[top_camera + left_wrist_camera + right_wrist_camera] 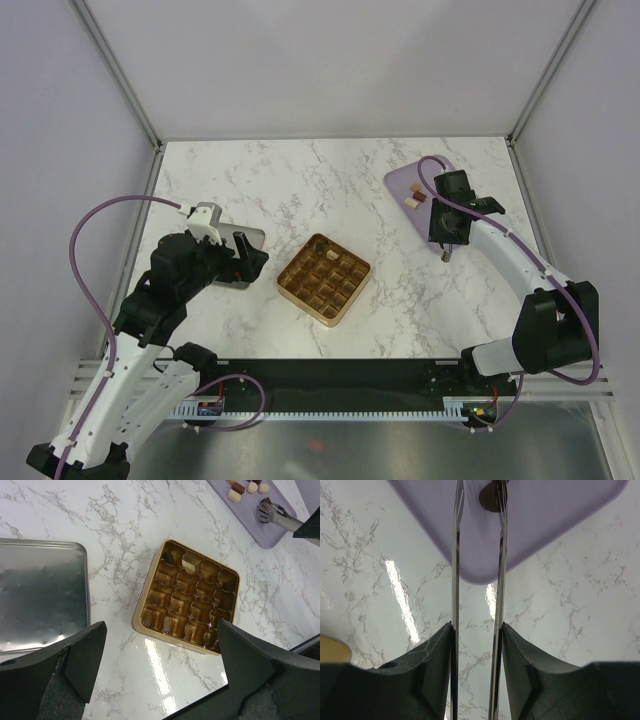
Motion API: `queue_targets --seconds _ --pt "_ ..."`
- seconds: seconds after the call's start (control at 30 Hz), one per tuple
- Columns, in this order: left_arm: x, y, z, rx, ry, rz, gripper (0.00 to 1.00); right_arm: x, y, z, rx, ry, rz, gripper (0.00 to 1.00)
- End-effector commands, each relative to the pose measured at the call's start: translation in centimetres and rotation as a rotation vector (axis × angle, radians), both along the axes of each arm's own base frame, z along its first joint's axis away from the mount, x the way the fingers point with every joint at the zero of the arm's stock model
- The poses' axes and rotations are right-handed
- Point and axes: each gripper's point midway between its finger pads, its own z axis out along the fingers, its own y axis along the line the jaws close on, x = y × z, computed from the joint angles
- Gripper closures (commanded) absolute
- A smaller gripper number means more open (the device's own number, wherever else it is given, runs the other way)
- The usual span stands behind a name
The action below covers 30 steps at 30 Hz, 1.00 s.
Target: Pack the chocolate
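Sitting loose on the lavender tray point(405, 180), at about 1 o'clock from the gold grid tray point(144, 600), are most of the chocolate pieces point(233, 495): a cream block, a dark brown one and two pale round ones, grouped close together at 11 o'clock of the tong tips in the left wrist view. One more dark round piece point(492, 497) lies on the same tray, touching or just under the tip of one blade of the metal tongs point(498, 580). The other blade stands apart from it, and I cannot tell if it is pinched.

Two pieces sit in the gold grid tray, a dark one point(168, 557) and a cream one point(188, 564), in neighbouring cells by its 12 o'clock corner in the top view. The other cells show only gold.

Clamped on the tongs is the right gripper point(477, 626), one blade against each finger, tips out over the lavender tray. Spread wide and grasping nothing, the left gripper point(162, 625) hangs above the marble table point(300, 180) at 9 o'clock of the gold tray, near but apart.

The silver metal tin point(42, 595) lies flat just beside the gold tray, also at its 9 o'clock, partly under the left gripper in the top view.
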Motion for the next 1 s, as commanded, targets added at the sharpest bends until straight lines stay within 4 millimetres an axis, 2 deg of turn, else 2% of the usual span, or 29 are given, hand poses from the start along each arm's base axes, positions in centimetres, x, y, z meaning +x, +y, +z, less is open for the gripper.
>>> queue_targets --seconds 0.0,0.23,0.37,0.6,0.77,0.87,0.97 --pt "0.0 0.1 -0.3 0.035 -0.014 -0.016 0.00 0.0 -0.4 0.4 -0.007 -0.023 -0.025 0.51" --pt "0.0 0.1 -0.2 0.035 -0.015 -0.015 0.00 -0.3 -0.8 -0.1 -0.024 -0.005 -0.032 0.56" --pt "0.0 0.1 -0.3 0.035 -0.014 -0.016 0.00 -0.4 -1.0 0.8 -0.034 -0.015 -0.037 0.58" --pt "0.0 0.1 -0.3 0.036 -0.013 -0.015 0.00 -0.4 -0.3 1.3 0.002 -0.017 -0.011 0.67" --pt "0.0 0.1 -0.3 0.035 -0.014 -0.016 0.00 0.1 1.2 3.4 0.070 -0.065 0.038 0.69" --pt "0.1 0.1 -0.3 0.035 -0.012 -0.016 0.00 0.3 3.0 5.7 0.117 -0.124 0.095 0.70" --pt "0.1 0.1 -0.4 0.037 -0.008 -0.016 0.00 -0.1 5.9 7.6 0.139 -0.170 0.186 0.71"
